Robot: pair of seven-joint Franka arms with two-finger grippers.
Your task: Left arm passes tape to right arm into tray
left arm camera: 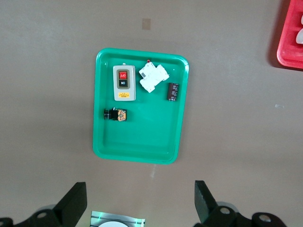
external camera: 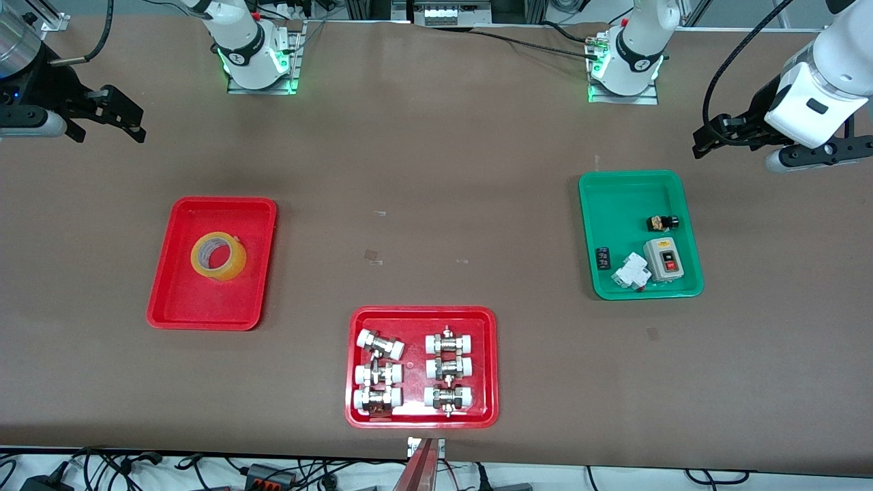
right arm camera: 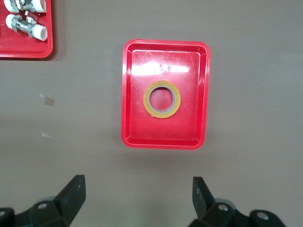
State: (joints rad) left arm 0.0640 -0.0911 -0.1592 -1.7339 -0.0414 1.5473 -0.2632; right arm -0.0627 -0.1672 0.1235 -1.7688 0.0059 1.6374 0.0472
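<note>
The yellow tape roll lies flat in the plain red tray toward the right arm's end of the table. The right wrist view shows the tape in the middle of the tray. My right gripper hangs in the air over bare table near that end, open and empty; its own view shows the jaws wide apart. My left gripper hangs over bare table beside the green tray, open and empty, jaws wide apart.
A green tray with a switch box, a breaker and small parts sits toward the left arm's end; it also shows in the left wrist view. A red tray with white-capped metal fittings sits nearest the front camera, mid-table.
</note>
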